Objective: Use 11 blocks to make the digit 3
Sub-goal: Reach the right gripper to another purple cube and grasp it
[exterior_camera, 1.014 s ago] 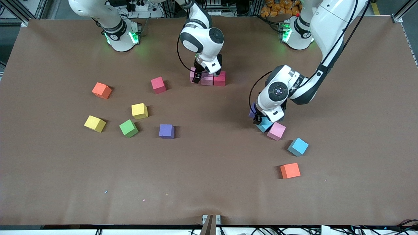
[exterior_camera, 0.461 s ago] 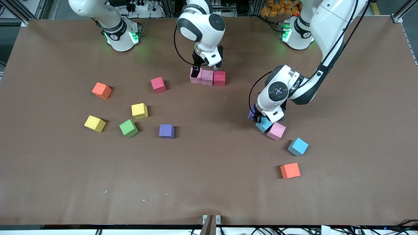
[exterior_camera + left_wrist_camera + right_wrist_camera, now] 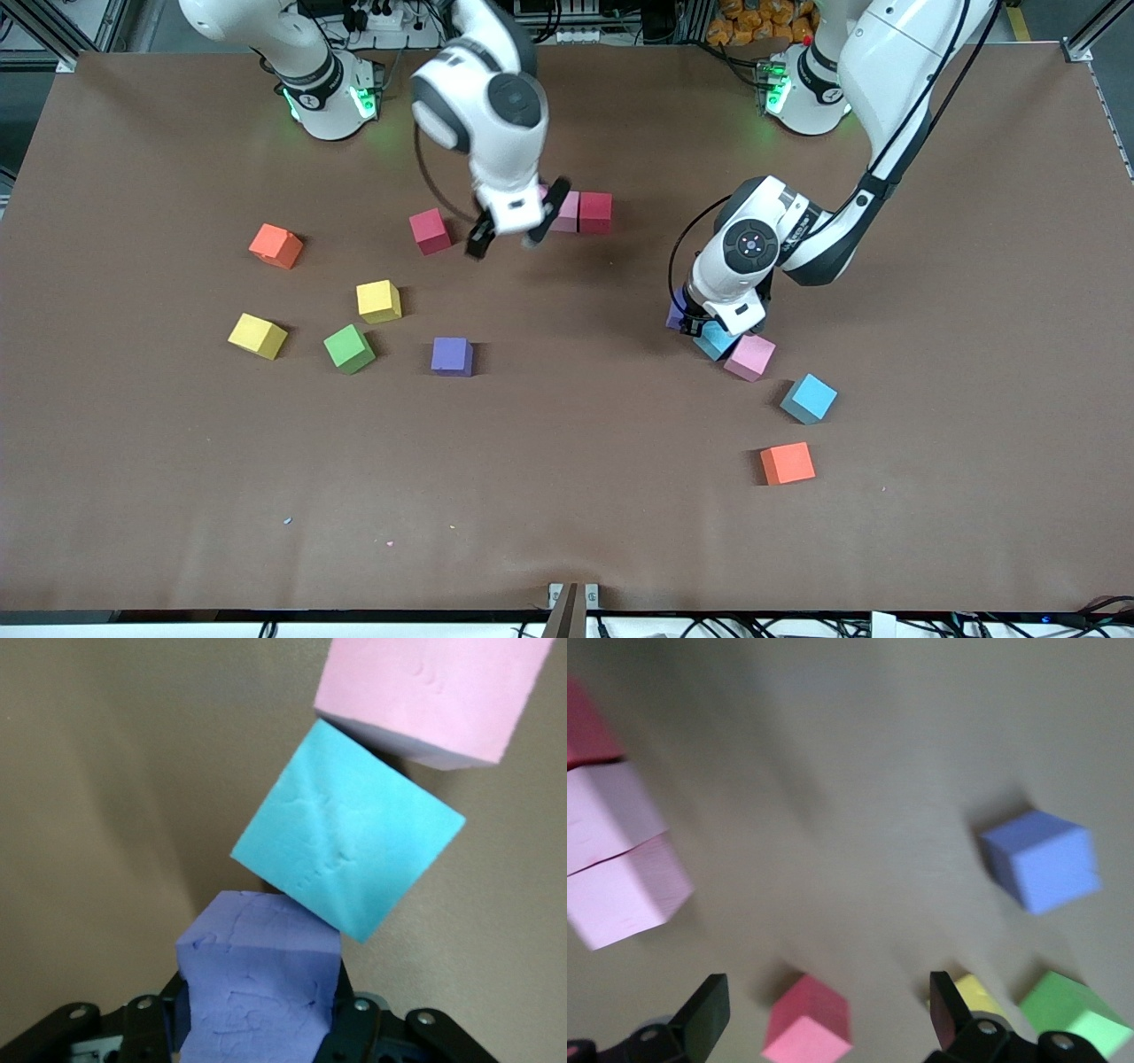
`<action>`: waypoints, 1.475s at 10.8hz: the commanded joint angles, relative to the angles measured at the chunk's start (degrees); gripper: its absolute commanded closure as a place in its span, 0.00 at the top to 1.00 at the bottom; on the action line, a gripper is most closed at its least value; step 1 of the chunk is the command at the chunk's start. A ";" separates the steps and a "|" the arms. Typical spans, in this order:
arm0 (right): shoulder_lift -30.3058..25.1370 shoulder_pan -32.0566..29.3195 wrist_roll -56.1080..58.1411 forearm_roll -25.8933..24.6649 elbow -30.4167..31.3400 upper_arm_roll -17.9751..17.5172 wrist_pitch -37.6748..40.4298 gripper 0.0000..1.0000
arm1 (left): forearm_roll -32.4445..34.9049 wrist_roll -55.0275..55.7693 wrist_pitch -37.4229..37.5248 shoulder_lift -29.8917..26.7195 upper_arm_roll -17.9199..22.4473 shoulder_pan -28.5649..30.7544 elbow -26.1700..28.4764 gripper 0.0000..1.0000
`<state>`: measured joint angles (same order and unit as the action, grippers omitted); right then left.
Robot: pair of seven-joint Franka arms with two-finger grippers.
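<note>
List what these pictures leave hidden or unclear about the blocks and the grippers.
- Third pink block of the row: front view, mostly covered by the right gripper; the right wrist view shows it.
- Purple block in the left gripper: front view, largely hidden by the wrist.
- Left gripper fingertips: left wrist view, partly covered by the purple block.
- Crimson block: right wrist view, cropped and blurred.

Front camera high, faces robots, whole table (image 3: 567,496). Wrist cameras close, downward; all share blocks (image 3: 452,355).
</note>
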<state>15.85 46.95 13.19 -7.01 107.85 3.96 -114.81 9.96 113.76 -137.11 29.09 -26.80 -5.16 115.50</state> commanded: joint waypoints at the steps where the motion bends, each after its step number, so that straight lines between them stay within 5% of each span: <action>1: 4.52 -8.42 -4.56 0.60 -5.26 -0.80 0.46 1.00 | 1.12 0.76 1.58 0.27 -0.27 -0.63 -2.29 0.09; 5: 13.75 -16.70 -19.48 1.56 -11.78 -0.89 -3.82 1.00 | 0.59 0.77 6.57 0.09 -0.70 -0.64 -6.59 0.09; 9: 19.12 -20.06 -28.98 12.89 -14.59 -0.80 -8.77 1.00 | -2.83 0.85 14.75 -0.08 -0.79 -0.55 -12.22 0.09; 16: 23.25 -18.92 -37.62 13.08 -14.25 -0.80 -14.39 1.00 | -3.80 0.68 19.69 1.05 -0.71 -1.86 -16.71 0.06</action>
<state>37.51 27.94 -22.39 5.38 94.72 3.53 -128.77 7.05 114.22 -119.04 29.12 -27.54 -6.36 100.86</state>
